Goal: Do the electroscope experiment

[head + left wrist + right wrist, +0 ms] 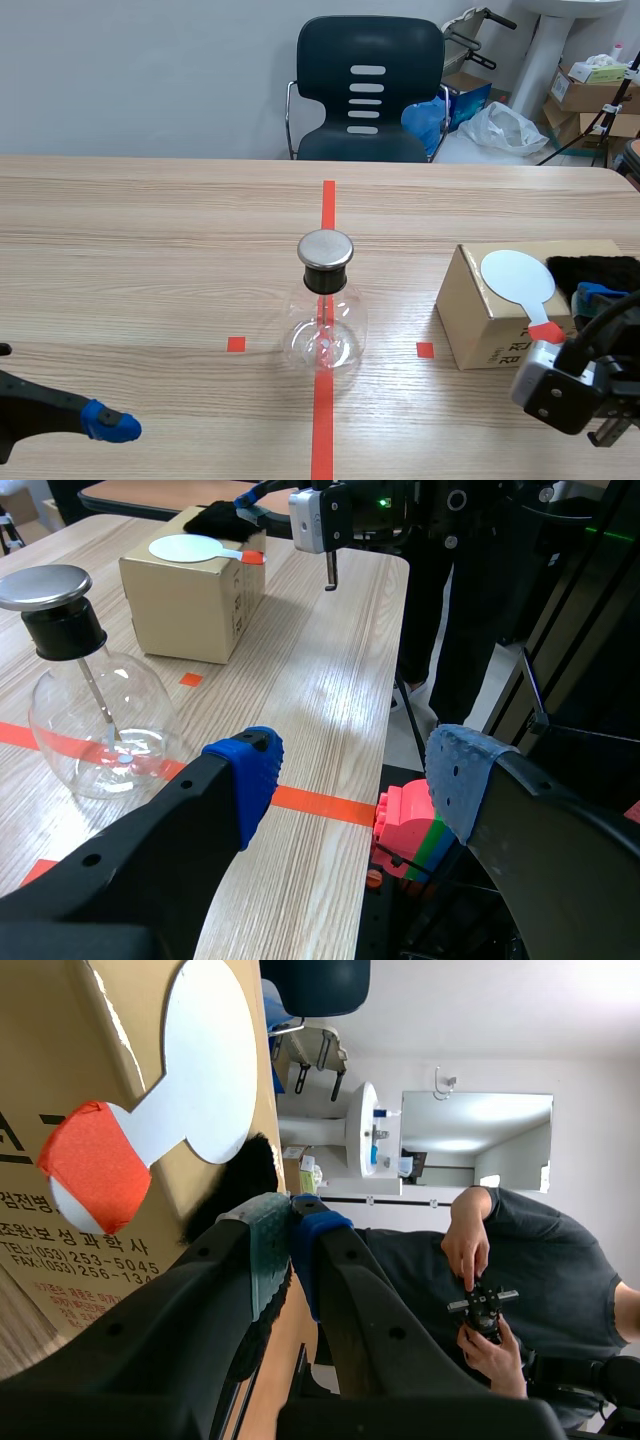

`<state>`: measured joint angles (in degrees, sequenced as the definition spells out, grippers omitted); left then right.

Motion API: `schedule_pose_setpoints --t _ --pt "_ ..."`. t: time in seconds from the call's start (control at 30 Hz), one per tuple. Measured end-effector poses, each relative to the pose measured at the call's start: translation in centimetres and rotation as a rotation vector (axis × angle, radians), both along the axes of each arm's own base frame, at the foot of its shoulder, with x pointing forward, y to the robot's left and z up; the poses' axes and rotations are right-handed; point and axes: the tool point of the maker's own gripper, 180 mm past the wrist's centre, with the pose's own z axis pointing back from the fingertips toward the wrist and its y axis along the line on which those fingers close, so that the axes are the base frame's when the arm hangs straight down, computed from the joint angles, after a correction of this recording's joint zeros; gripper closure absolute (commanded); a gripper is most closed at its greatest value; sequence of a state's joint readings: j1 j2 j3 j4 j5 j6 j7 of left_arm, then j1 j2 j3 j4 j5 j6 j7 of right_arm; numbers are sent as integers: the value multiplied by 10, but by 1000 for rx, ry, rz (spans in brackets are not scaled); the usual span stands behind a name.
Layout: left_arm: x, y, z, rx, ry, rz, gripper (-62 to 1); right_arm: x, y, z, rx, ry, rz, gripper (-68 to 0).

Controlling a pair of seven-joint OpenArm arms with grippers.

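flask: clear, silver cap | box: tan | paddle: white, red-tipped | cloth: black

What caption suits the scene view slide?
Flask electroscope stands centre stage; white paddle lies on the cardboard box beside it.

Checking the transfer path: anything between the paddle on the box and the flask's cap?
Nothing visible. The paddle lies on the box; only bare table lies between the box and the flask, and the cap is uncovered.
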<state>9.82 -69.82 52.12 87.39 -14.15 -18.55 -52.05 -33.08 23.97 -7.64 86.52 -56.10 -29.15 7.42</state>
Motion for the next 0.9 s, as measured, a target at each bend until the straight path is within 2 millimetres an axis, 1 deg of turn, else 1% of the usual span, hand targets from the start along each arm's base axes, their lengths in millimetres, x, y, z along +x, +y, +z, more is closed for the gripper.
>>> schedule_pose_setpoints --t 0.17,0.2,0.3,0.4,0.47,0.5,0.57,0.67,0.83,0.9 --pt "0 0 0 0 0 0 -343 -3 -2 5 0 -33 -9 -9" --pt "0 0 0 0 0 0 -343 -5 -2 6 -1 -39 -11 -9" --pt "0 0 -1 6 1 0 -343 -19 -7 -3 -9 2 -20 -9" --pt "0 0 -1 7 1 0 -343 -32 -19 -9 -31 36 -46 -9" --pt "0 0 -1 7 1 0 -343 -35 -29 -8 -48 40 -68 -10" --pt "0 0 -1 7 1 -1 -343 -34 -33 -7 -54 36 -76 -21" --pt "0 0 -1 7 1 0 -343 -33 -39 -4 -54 29 -97 -70" --pt "0 0 -1 7 1 -1 -343 -33 -41 -8 -50 37 -104 -172" --pt "0 0 -1 7 1 -1 -343 -38 -45 -22 -46 70 -126 -382" --pt "0 0 -1 8 2 -1 -343 -35 -39 -25 -40 68 -119 -490"
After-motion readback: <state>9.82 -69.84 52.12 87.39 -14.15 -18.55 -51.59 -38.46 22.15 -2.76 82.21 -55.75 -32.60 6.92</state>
